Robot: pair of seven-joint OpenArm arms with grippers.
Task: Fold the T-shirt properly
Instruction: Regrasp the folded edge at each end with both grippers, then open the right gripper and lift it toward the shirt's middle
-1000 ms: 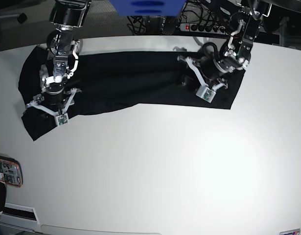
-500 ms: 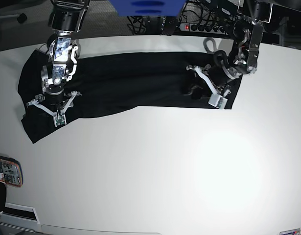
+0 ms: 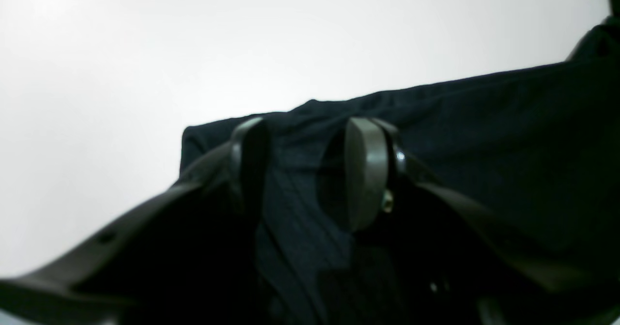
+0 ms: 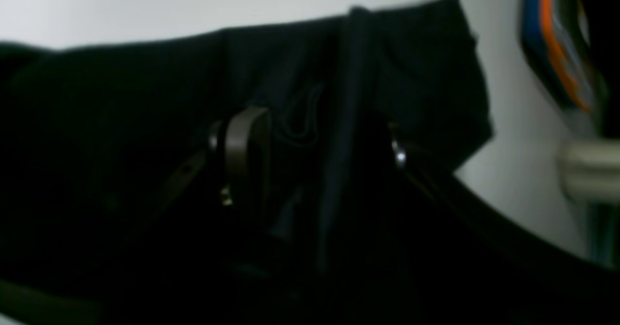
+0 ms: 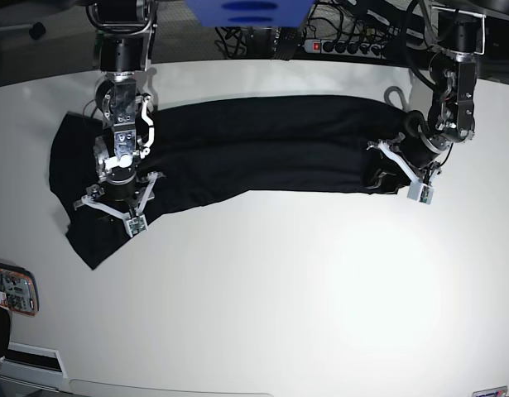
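Black wrinkled T-shirt (image 5: 237,141) lies stretched long, each tool (image 5: 400,174) (image 5: 112,208) part open on the cloth.

T-shirt (image 5: 262,149): plain black | table (image 5: 304,289): white | power strip (image 5: 345,47): black, red switch

One black T-shirt (image 5: 262,145) lies on the one white counter (image 5: 304,298). Two end effectors are on it: the left end effector (image 5: 400,179) and the right end effector (image 5: 108,208). One phone (image 5: 12,290) sits at the counter's edge.
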